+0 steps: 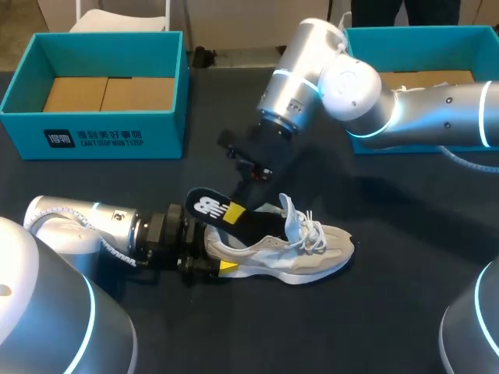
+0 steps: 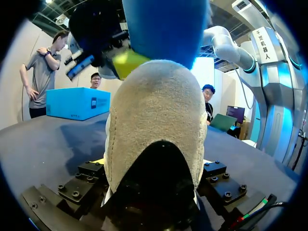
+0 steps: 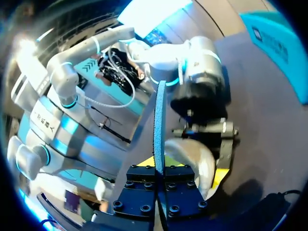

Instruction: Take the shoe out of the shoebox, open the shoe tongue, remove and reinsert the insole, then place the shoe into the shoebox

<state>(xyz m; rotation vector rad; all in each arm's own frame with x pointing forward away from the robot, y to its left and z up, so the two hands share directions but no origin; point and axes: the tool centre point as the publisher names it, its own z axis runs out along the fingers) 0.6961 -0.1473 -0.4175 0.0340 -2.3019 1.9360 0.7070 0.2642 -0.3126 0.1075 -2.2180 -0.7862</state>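
A beige sneaker with white laces stands on its sole on the dark table, toe to the right. My left gripper holds its heel, one finger on each side; the left wrist view shows the heel filling the space between the fingers. A black insole with a white logo sticks up out of the shoe's opening. My right gripper is shut on the insole. Edge-on in the right wrist view, the insole rises as a thin blue strip from the closed gripper.
A teal shoebox with a cardboard liner stands at the back left. A second teal box stands at the back right, behind my right arm. Dark tabletop surrounds the shoe on the front and right.
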